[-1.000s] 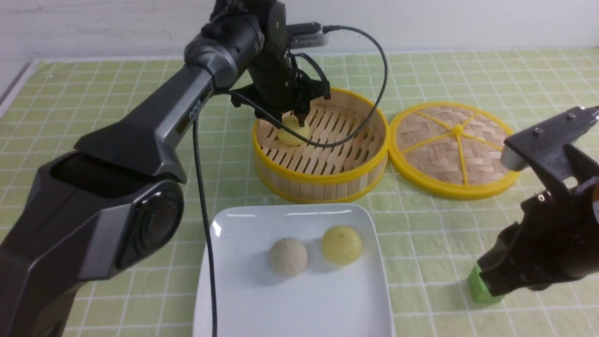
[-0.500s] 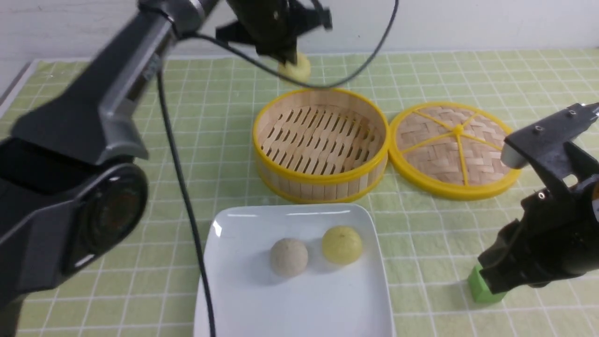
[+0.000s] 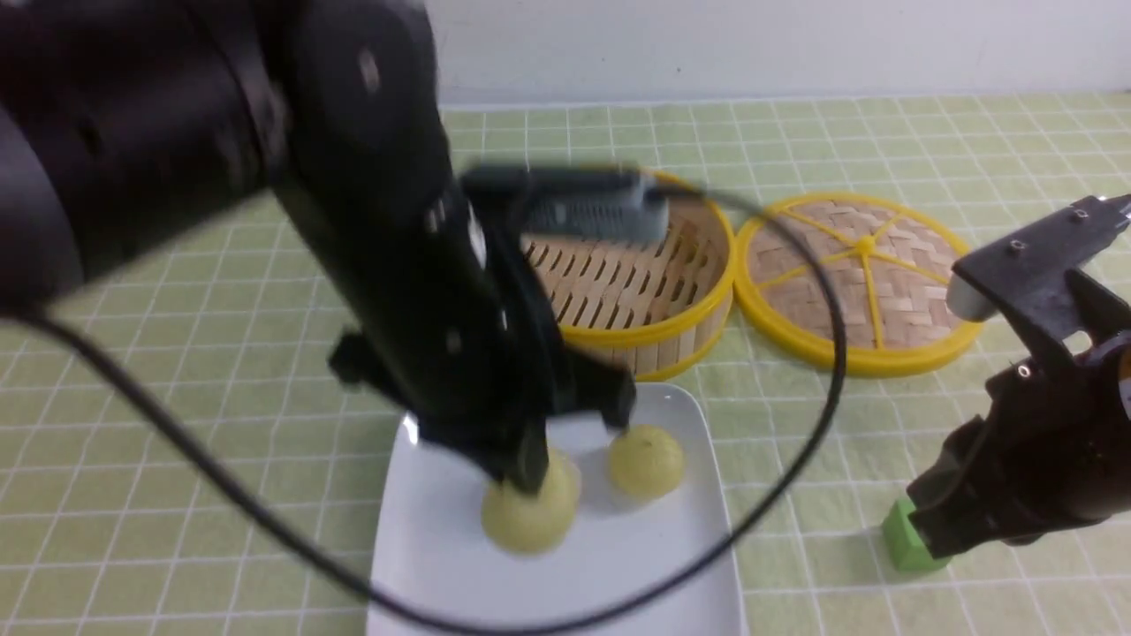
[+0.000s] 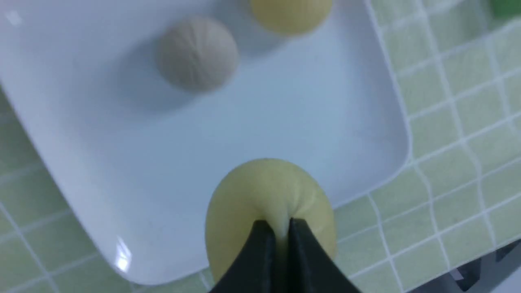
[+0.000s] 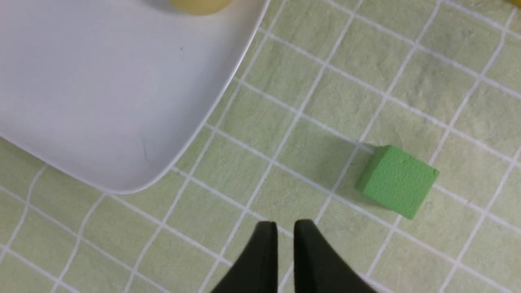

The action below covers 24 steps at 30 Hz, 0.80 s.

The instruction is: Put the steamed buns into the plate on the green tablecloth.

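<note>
The left pincer (image 4: 279, 224) is clamped on the crown of a pale yellow dome-shaped steamed bun (image 4: 264, 191); its black tips dig into the soft dough so that it puckers between them. The front view, blurred here, puts this bun well above the glossy white square plate (image 4: 252, 122), on the robot's side of the middle. The left wrist view has it over the middle of the near edge. It does not yet rest on the glaze.

Further in on the plate sit the greyish-beige ribbed steamed bun (image 4: 198, 53) and, just beside it, the second pale yellow steamed bun (image 3: 647, 459), apart from each other. Beyond the plate stands the round bamboo steamer basket with a yellow rim (image 3: 680, 305), its visible slats bare, and to its right the woven bamboo lid with yellow spokes (image 3: 857, 283) lies flat. All rest on the light green tablecloth with a grid of thin white lines (image 3: 177, 353) that covers the counter.

The right pincer (image 5: 285, 226) hangs well to the right, tips drawn almost together on nothing, near a small green foam cube (image 5: 397, 181).

This looks like the placing of the last bun. The next move calls for setting it down clear of the rim and of its neighbours, then parting the tips and lifting straight up.

No brand, label or writing can be read.
</note>
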Tool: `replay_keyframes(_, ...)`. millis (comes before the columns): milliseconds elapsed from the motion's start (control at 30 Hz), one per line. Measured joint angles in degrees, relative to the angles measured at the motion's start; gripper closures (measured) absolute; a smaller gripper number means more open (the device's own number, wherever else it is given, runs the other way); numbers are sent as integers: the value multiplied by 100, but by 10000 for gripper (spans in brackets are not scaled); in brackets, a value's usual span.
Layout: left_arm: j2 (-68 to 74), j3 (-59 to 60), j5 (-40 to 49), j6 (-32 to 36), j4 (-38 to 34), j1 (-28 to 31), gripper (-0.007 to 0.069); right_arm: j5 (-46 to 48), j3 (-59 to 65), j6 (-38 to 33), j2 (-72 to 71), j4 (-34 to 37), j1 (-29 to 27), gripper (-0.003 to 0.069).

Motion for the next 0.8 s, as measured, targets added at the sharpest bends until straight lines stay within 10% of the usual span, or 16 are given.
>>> replay_keyframes(267,344,1353,-1435,-986,396,-112,538,150,2,4,-88,42,0,570)
replay_keyframes(467,671,1384,-2244,-1152,472,-112,344,1220,36,4,-1427,144,0,615)
replay_keyframes(700,523,1133,-1890,-1158,582,-112,188,1586,116,4,-3713,12,0,673)
replay_keyframes(800,411,777,-1458,-1158,789,-112,159,394,873,4,-5222,-19,0,673)
